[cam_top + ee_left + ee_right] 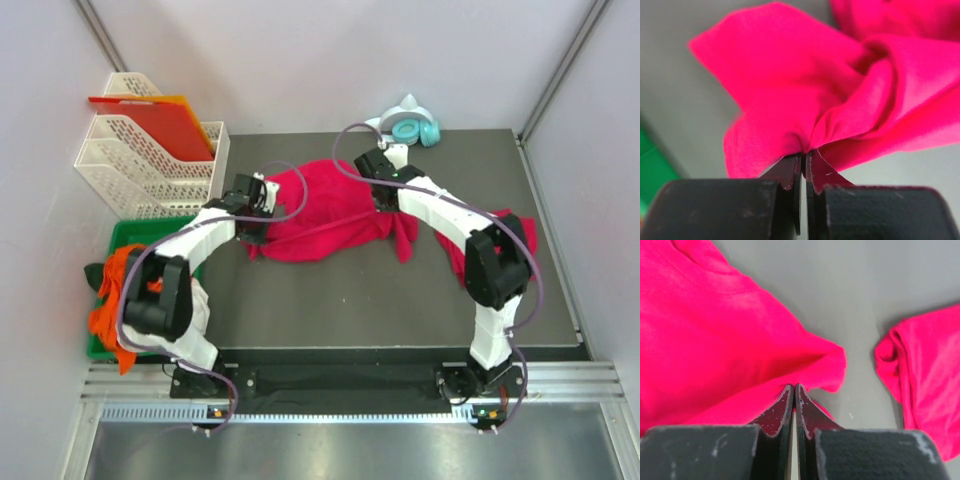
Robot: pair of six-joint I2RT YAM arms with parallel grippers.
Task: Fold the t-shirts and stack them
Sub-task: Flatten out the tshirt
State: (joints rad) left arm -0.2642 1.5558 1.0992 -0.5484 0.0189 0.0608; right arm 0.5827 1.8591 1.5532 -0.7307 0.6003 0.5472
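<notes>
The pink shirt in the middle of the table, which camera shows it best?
The top external view: nearly the whole shirt lies crumpled across the table. Each wrist view shows only a pinched fold of it in shut jaws, the rest cropped.

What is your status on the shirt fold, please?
Left gripper shut on t-shirt. Right gripper shut on it too. Crumpled mid-table, unfolded. Second t-shirt lies apart, right side.

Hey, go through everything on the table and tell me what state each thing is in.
middle t-shirt: bunched, unfolded, pinched at both ends.
right t-shirt: folded, not held.
left gripper: shut on the middle t-shirt.
right gripper: shut on the middle t-shirt.
green bin: holds orange and white cloth.
red-orange sheets: slanted in the white rack.
</notes>
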